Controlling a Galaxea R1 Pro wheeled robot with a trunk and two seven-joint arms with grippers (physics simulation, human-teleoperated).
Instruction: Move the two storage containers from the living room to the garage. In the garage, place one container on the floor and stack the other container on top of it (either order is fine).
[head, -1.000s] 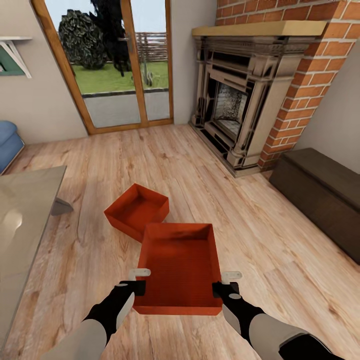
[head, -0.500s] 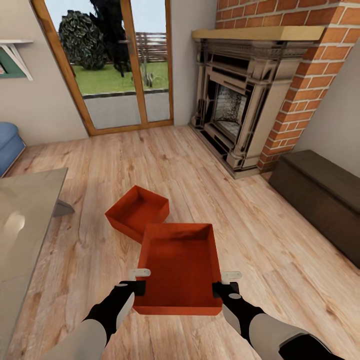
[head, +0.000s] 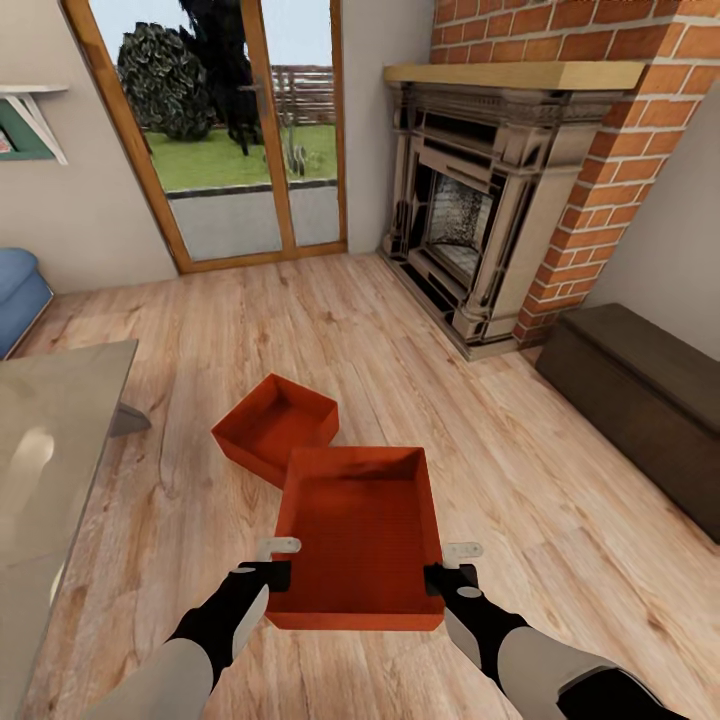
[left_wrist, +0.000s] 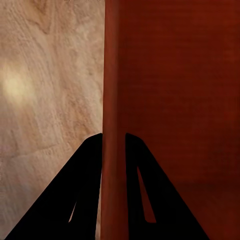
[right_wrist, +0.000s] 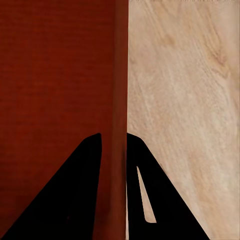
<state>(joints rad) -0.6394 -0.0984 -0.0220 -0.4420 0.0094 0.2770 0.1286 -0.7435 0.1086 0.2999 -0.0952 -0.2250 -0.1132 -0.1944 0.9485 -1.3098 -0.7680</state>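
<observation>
I hold one orange-red storage container (head: 360, 535) level above the light wood planks of the living room. My left gripper (head: 278, 575) is shut on its left wall and my right gripper (head: 440, 578) is shut on its right wall, both near the front corners. In the left wrist view the container's wall (left_wrist: 115, 75) runs between the dark fingers (left_wrist: 87, 165) of my left gripper (left_wrist: 114, 137). The right wrist view shows the opposite wall (right_wrist: 120, 75) pinched in my right gripper (right_wrist: 114, 136). The second storage container (head: 275, 425) rests on the planks just beyond, turned at an angle.
A glass-topped table (head: 50, 450) stands close at the left. A dark low bench (head: 640, 390) lines the right wall. The brick fireplace (head: 480, 220) and glass doors (head: 240, 130) are ahead, with a blue sofa (head: 15, 285) at the far left.
The whole view has drifted slightly, so the room sits a little lower in the picture. The held container and both grippers keep the same grip.
</observation>
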